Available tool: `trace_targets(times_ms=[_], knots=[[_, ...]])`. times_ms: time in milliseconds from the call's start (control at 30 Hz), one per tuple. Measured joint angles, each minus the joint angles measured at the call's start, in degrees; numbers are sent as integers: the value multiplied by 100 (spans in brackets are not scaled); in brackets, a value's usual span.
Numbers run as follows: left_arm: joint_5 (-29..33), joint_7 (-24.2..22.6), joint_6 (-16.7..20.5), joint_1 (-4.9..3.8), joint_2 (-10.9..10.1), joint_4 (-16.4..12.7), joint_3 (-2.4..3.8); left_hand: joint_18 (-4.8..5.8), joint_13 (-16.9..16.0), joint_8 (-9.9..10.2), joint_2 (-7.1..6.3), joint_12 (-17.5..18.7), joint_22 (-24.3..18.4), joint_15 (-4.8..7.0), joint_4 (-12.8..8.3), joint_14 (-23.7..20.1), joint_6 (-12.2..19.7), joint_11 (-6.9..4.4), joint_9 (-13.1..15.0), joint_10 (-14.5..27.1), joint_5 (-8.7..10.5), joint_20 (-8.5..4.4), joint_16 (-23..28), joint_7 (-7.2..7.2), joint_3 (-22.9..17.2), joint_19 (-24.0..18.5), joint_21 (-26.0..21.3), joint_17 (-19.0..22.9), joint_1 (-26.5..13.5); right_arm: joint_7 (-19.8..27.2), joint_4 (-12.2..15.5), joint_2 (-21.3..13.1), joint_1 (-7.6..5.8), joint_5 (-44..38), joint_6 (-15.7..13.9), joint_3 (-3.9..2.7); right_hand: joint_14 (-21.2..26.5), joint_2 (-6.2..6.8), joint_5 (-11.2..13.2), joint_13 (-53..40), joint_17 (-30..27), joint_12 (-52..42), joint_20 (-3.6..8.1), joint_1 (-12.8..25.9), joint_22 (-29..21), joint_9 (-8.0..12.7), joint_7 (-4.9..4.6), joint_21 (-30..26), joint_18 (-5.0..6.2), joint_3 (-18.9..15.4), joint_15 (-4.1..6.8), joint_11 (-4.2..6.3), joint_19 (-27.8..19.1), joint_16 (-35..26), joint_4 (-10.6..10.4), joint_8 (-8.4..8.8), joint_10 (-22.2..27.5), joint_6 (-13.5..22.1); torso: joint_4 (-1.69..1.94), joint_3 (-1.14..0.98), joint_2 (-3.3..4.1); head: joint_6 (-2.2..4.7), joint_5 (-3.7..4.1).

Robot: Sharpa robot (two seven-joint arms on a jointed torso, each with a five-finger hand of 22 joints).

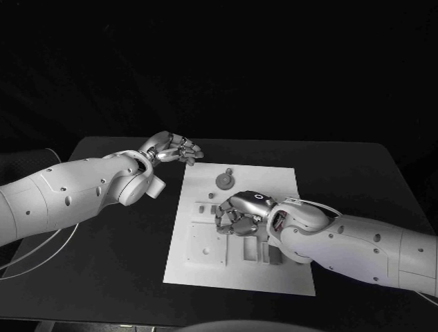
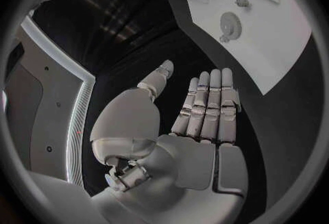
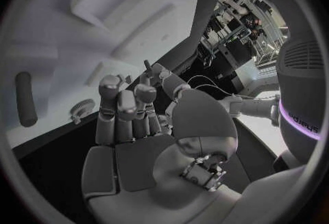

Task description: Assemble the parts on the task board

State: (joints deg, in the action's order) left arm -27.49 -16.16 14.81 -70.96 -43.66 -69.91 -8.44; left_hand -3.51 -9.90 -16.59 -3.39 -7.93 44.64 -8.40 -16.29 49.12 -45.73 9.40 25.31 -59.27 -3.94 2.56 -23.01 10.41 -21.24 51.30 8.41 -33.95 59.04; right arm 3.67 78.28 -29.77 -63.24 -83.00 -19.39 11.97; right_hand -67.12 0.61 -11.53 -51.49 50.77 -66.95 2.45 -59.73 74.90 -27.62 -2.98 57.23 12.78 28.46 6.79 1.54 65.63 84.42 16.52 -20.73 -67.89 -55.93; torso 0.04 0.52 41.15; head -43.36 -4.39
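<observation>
Right hand [image 1: 241, 216] is curling its fingers over the middle of the task board [image 1: 279, 176], apparently pinching a thin peg [image 3: 146, 64], while left hand [image 1: 169, 149] is hovering open beside the board's far edge; parts look light, rigid, slippery—best pinched by their sides.

Two glossy white, dark-screwed arm shells, silver segmented fingers [image 2: 205, 104], thin pale cable beside left arm [image 1: 49, 200]
</observation>
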Motion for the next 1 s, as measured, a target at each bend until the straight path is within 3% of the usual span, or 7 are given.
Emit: trace_targets(times_ms=[333, 700, 833, 1000], knots=[[0, 2, 1, 0, -4, 0, 0, 3, 3, 0, 0, 0, 0, 0, 0, 0, 0, 0, -1, 0, 0, 21, 20, 0, 0, -21, 0, -6, 0, -1, -33, -8, 92, -70, 9, 46, -1, 24, 0, -5, 0, 0, -1, 23, 0, 1, -4, 0, 3, 0, -2, 0, 0, 0, 0, 1, 0, -4, 0, -1, -1, -35, -35], [0, 22, 16, 0, -12, -5, 0, 32, 9, 0, 0, 0, 1, -20, 0, -20, -1, 0, -5, 0, 0, 20, 20, 1, 0, -21, 0, -5, 0, -2, -65, 21, 135, -118, 10, 42, 18, 24, 0, -11, 0, 0, -2, 23, 0, 1, -4, 0, 9, 0, 3, 0, 0, 0, 0, -7, 0, -4, 1, 3, -1, -46, -62], [0, 25, 15, 0, -10, -6, 0, -39, 14, 0, 0, 22, 1, -20, 0, -20, -1, 0, -5, 0, 0, 21, 20, 1, 0, -21, -23, -10, 0, -4, -93, 34, 154, -134, 11, 44, 20, 24, 0, -11, 0, 0, -2, 23, 0, 0, -4, 0, 11, 0, 1, 0, 0, 0, 0, -11, 0, -4, 1, 3, -1, -47, -66], [0, 29, 15, 0, -9, -9, 0, -41, 19, 0, 0, 22, 1, -20, 0, -20, -1, 0, -4, 0, 0, 21, 20, 1, 0, -21, -23, -10, 0, -14, -114, 49, 157, -161, 14, 44, 20, 24, 0, -11, 0, 0, -3, 23, 0, -3, -4, 0, 12, 0, 1, 0, 0, 0, 0, -11, 0, -4, 1, 3, -2, -59, -86]])
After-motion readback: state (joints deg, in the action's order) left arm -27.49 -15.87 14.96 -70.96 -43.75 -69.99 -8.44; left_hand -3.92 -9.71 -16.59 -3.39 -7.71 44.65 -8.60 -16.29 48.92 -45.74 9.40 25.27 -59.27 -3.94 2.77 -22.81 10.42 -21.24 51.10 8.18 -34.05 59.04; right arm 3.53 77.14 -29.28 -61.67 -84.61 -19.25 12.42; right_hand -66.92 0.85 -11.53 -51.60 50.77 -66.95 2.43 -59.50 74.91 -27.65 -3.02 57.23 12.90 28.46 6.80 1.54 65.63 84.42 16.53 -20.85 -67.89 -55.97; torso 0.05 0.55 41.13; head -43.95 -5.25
